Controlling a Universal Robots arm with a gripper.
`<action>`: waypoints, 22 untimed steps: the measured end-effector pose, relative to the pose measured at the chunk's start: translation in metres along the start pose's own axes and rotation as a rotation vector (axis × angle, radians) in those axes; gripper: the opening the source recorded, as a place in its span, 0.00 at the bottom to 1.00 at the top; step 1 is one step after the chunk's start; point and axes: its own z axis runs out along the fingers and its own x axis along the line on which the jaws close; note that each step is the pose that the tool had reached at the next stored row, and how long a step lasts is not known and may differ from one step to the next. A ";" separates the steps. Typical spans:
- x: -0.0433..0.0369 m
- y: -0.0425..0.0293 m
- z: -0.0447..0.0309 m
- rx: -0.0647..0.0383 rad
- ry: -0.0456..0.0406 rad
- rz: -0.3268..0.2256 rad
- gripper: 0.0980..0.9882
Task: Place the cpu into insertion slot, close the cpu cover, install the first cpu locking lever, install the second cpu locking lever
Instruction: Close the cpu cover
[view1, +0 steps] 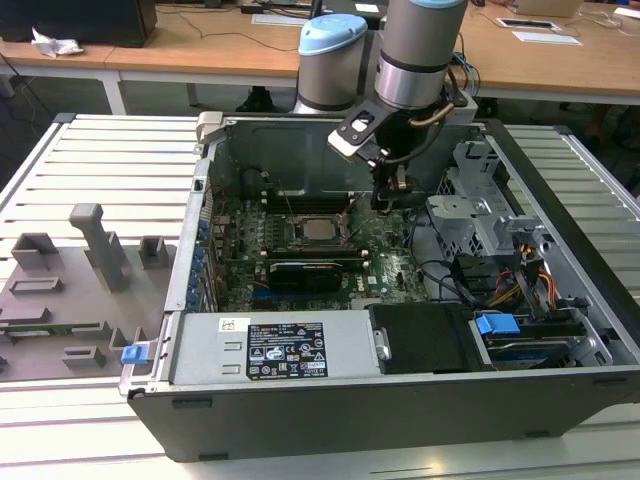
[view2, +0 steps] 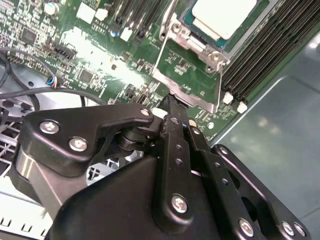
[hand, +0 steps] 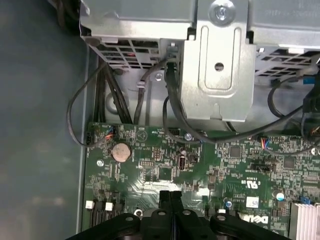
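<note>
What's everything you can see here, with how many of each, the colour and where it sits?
computer case: one, grey, open, on the slatted white table.
motherboard: one, green, inside the case.
cpu: one, silver-topped, seated in the insertion slot.
cpu cover: one, silver frame, beside the cpu.
long card: one, black, across the motherboard.
power supply: one, silver-grey, along the case wall nearest the exterior camera.
coin battery: one, silvery, on the motherboard.
drive cage: one, bare metal, beside the motherboard.
cables: several, black, by the drive cage.
holders: several, grey, on the table, the exterior view's left of the case.
arm: one, grey and blue, above the case.
claw: one, black, shut, tip close to the cpu cover.
</note>
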 end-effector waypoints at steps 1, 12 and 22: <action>0.0001 -0.0024 0.0000 0.000 -0.0001 0.000 0.01; 0.0012 -0.0224 0.0009 0.000 0.0000 -0.002 0.01; 0.0018 -0.0330 0.0024 0.000 0.0000 -0.003 0.01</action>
